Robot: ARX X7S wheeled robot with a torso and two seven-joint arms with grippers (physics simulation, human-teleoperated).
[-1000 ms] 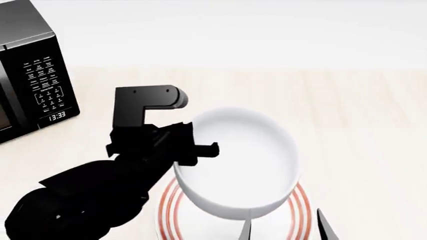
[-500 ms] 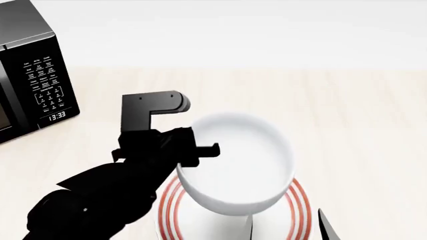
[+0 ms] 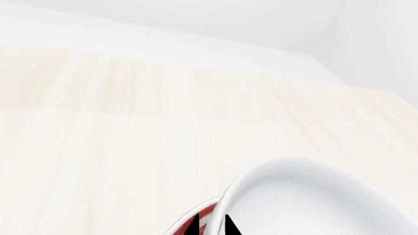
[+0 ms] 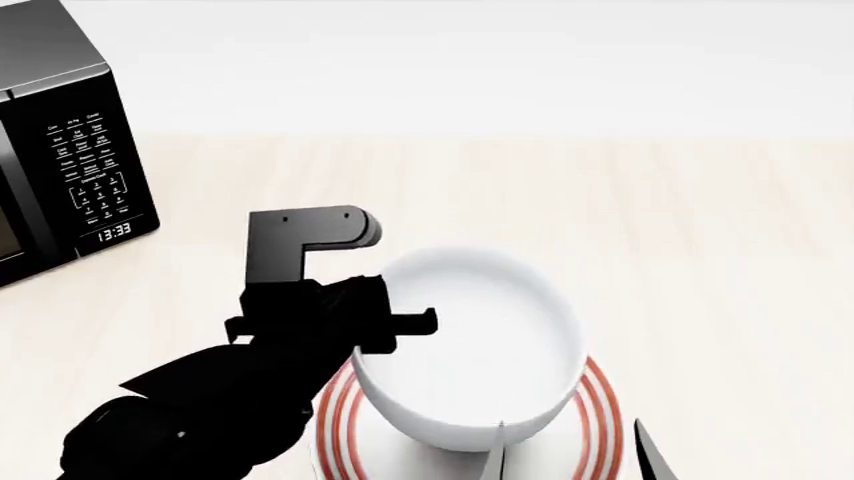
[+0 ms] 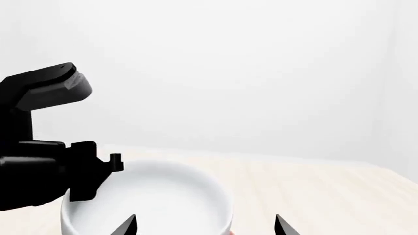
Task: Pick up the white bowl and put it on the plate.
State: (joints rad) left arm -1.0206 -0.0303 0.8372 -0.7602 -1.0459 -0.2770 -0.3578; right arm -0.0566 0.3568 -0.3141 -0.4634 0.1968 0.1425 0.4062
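Observation:
The white bowl (image 4: 467, 340) hangs low over the red-ringed plate (image 4: 603, 420), covering most of it; I cannot tell if they touch. My left gripper (image 4: 371, 335) is shut on the bowl's left rim, one finger inside and one outside. In the left wrist view the gripper (image 3: 212, 226) pinches the bowl's rim (image 3: 313, 200), with a bit of the plate's red ring (image 3: 207, 214) beside it. My right gripper (image 4: 571, 458) is open and empty at the near edge of the plate. In the right wrist view it (image 5: 205, 227) faces the bowl (image 5: 150, 196).
A black microwave (image 4: 60, 150) stands at the far left on the light wooden table (image 4: 694, 230). A white wall runs behind the table. My left arm (image 5: 39, 161) shows in the right wrist view beside the bowl.
My left gripper has lowered the bowl towards the plate, and more of the plate is now covered. The right gripper has not moved.

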